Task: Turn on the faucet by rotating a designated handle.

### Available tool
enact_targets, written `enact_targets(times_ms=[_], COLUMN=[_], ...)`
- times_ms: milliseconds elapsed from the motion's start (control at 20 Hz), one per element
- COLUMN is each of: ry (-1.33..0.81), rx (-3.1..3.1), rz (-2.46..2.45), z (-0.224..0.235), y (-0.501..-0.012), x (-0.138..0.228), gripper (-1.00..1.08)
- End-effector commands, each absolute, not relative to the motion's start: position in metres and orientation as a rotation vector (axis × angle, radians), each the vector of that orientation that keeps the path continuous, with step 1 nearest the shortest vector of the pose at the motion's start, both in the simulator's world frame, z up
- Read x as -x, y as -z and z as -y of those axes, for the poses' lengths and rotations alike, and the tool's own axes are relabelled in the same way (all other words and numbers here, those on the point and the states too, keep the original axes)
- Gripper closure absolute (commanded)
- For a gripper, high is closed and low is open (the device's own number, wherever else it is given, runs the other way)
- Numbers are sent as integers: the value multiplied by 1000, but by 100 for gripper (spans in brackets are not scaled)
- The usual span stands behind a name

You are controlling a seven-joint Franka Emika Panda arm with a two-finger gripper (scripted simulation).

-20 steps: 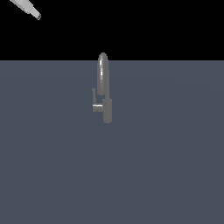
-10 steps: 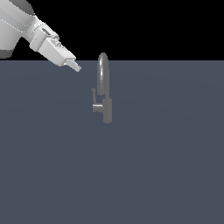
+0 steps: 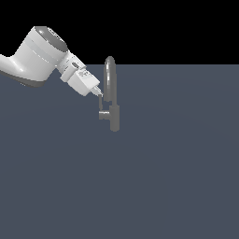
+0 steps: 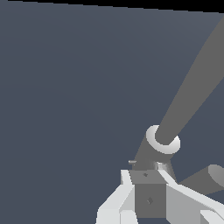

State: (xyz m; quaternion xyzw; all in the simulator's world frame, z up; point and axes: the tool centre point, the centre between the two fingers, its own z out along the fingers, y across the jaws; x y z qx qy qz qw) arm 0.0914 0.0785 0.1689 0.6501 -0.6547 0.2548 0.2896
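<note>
Exterior view, item one: the faucet (image 3: 112, 109) is standing just above the frame's centre on the grey counter (image 3: 163, 177), its arched spout rising to the horizon line. Item two: the handle (image 3: 102, 106), a thin upright lever on a short stub, is sitting at the faucet's left side. Item three: the white arm is reaching in from the upper left, its fingers (image 3: 98, 93) hovering just above the handle's tip, close beside the spout.

Step in hand, by judgement: closing in on the lever. Doing it well is calling for a short descent that keeps clear of the spout, contact low enough on the lever to get purchase, then a steady sweep about the stub's axis.

Wrist view: the fingers (image 4: 148, 197) are sitting either side of a grey block at the lower edge; whether they are spread or pinching cannot be told. The lower frame edge is cutting them off, and the handle is hard to single out here.
</note>
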Motion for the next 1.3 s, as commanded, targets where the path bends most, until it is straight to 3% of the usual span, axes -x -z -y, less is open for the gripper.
enact_targets(times_ms=[0, 300, 1250], ry=[-668, -666, -666], rx=[-1726, -1723, -1723], rz=[1757, 1758, 1758], z=[-73, -72, -75], y=[-160, -158, -170], x=[-92, -92, -45], gripper=[108, 108, 108])
